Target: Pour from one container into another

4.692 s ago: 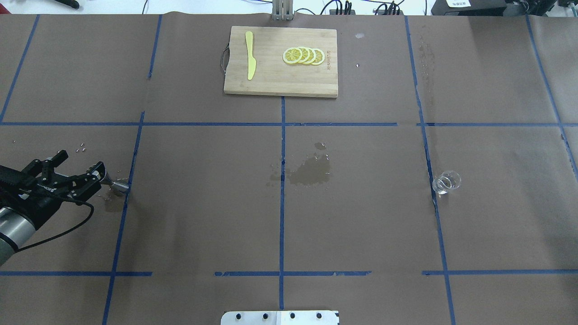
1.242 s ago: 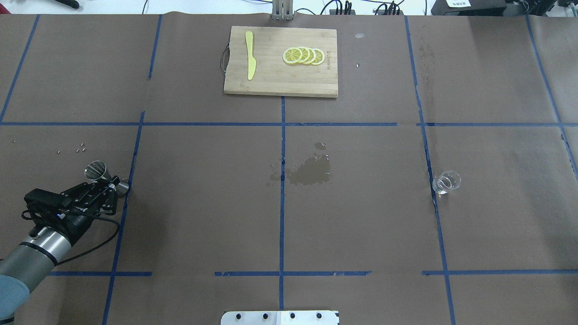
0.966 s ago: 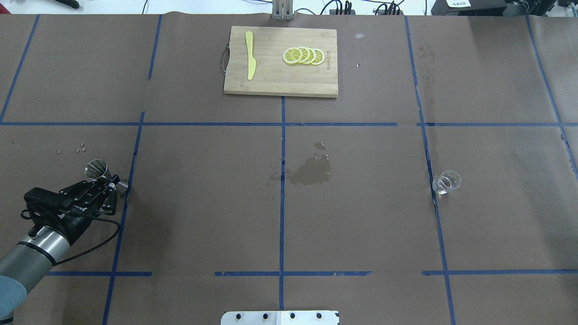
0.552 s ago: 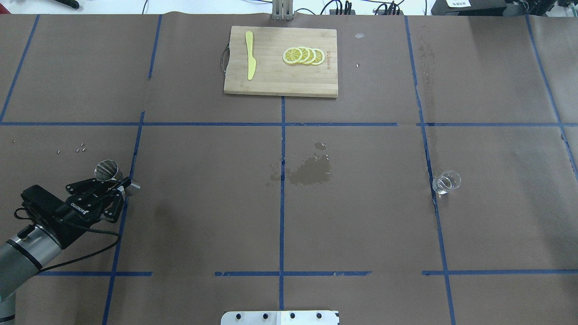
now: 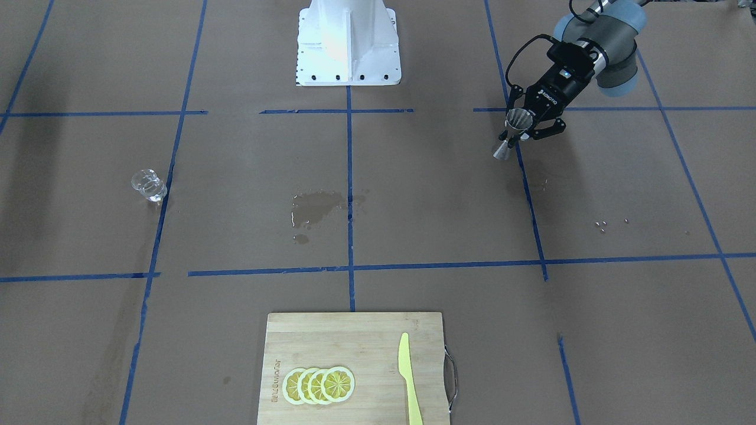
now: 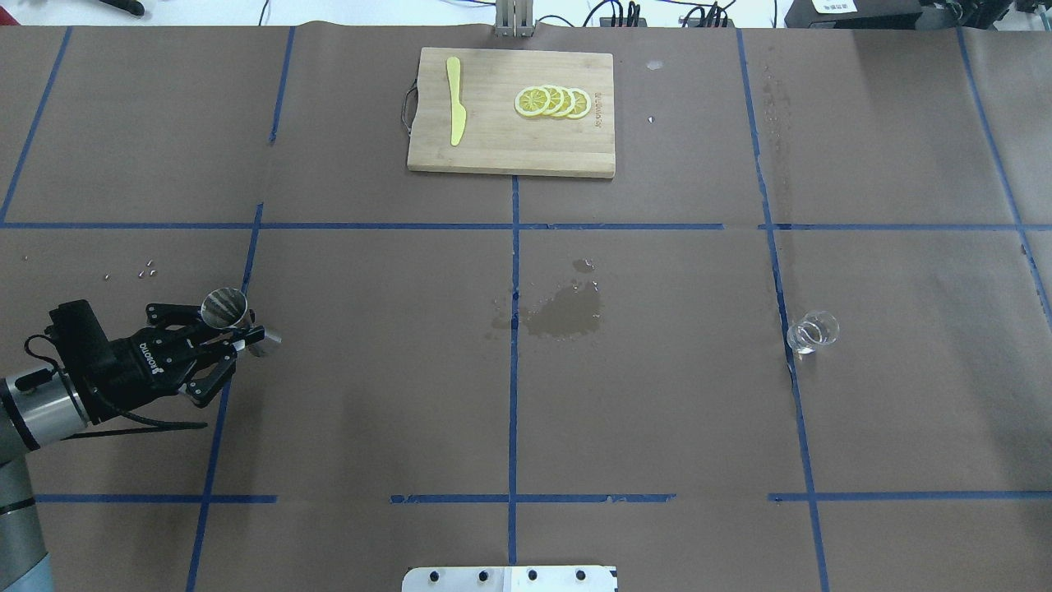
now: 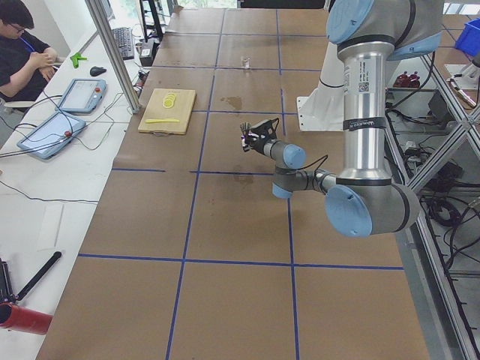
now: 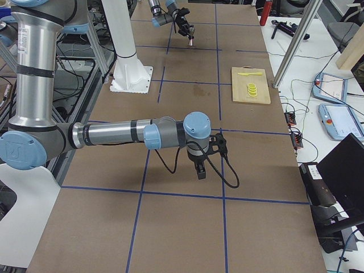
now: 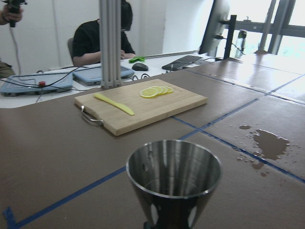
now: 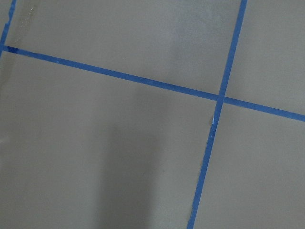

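My left gripper (image 6: pixel 239 333) is shut on the narrow waist of the steel jigger (image 6: pixel 233 319), which hangs above the paper at the table's left. The front view shows the jigger (image 5: pixel 511 134) clear of the surface, between the left gripper's (image 5: pixel 521 131) black fingers. In the left wrist view its open cup (image 9: pixel 174 177) fills the lower middle and looks empty. The clear glass tumbler (image 6: pixel 812 331) stands alone far to the right, also seen as the tumbler (image 5: pixel 148 185). My right gripper (image 8: pixel 200 168) shows only in the exterior right view, low over bare paper and empty, and I cannot tell whether it is open.
A wooden cutting board (image 6: pixel 493 148) with a yellow knife (image 6: pixel 454 100) and lemon slices (image 6: pixel 552 101) lies at the far middle. A wet patch (image 6: pixel 563 312) darkens the table's centre. The robot's base (image 5: pixel 347 41) is at the near edge. A person (image 7: pixel 22 45) sits beyond the table.
The left gripper has carried the jigger up and to the right, turning as it went; 4.7 s ago the jigger lay low at the paper. The tumbler has not moved.
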